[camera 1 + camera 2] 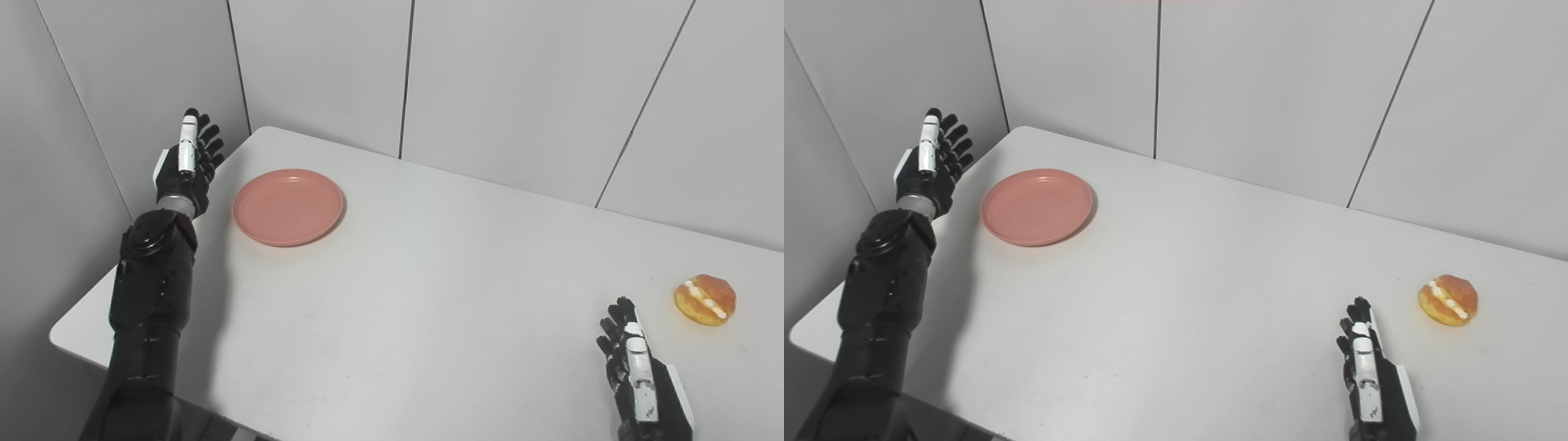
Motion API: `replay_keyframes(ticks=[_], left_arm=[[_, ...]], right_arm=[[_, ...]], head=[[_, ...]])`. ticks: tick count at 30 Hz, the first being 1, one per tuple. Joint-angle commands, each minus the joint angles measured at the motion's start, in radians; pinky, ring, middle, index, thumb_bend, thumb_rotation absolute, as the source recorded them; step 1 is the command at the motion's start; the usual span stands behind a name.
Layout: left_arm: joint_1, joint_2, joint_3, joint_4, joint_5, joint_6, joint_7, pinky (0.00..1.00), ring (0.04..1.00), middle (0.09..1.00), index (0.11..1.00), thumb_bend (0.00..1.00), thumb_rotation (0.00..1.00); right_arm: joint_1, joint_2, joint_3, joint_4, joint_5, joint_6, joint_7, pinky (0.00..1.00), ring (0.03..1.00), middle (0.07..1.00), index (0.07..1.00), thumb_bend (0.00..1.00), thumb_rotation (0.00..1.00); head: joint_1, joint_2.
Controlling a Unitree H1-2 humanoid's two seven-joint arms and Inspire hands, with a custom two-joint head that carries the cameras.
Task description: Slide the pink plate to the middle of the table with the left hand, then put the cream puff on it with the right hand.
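Left hand (187,165) is hovering just beside round pink plastic plate (288,206), fingers spread, holding nothing. Right hand (637,373) is resting released near golden cream puff w/ white filling (705,299). Plate is sitting empty on white surface (429,294), far-left corner.

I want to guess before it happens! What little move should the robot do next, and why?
Probably bring the left robot hand sideways to the plate's near rim. The plate sits by the table's far left corner, not the middle, and that open hand is beside it without touching. The cream puff waits.
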Motion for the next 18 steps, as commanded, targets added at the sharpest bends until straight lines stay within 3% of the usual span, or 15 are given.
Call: replay_keyframes(ticks=[1,9,18], left_arm=[[-0.034,0.043,0.008,-0.016,-0.003,-0.048,-0.001,0.97,0.955,0.951,0.926,0.41,1.0],[-0.026,0.04,0.019,0.004,-0.006,-0.058,-0.002,0.96,0.954,0.949,0.921,0.38,1.0],[-0.021,0.029,0.011,0.028,-0.026,-0.066,-0.01,0.98,0.958,0.954,0.921,0.38,1.0]], right_arm=[[-0.025,-0.003,-0.003,-0.03,0.01,-0.02,0.005,1.0,1.0,1.0,1.0,0.24,1.0],[-0.027,-0.003,-0.002,-0.019,0.003,-0.043,0.004,1.0,1.0,1.0,1.0,0.22,1.0],[-0.027,-0.004,-0.007,-0.023,0.02,-0.017,0.009,1.0,1.0,1.0,1.0,0.25,1.0]], head=[[-0.002,0.002],[-0.001,0.0],[-0.001,0.005]])
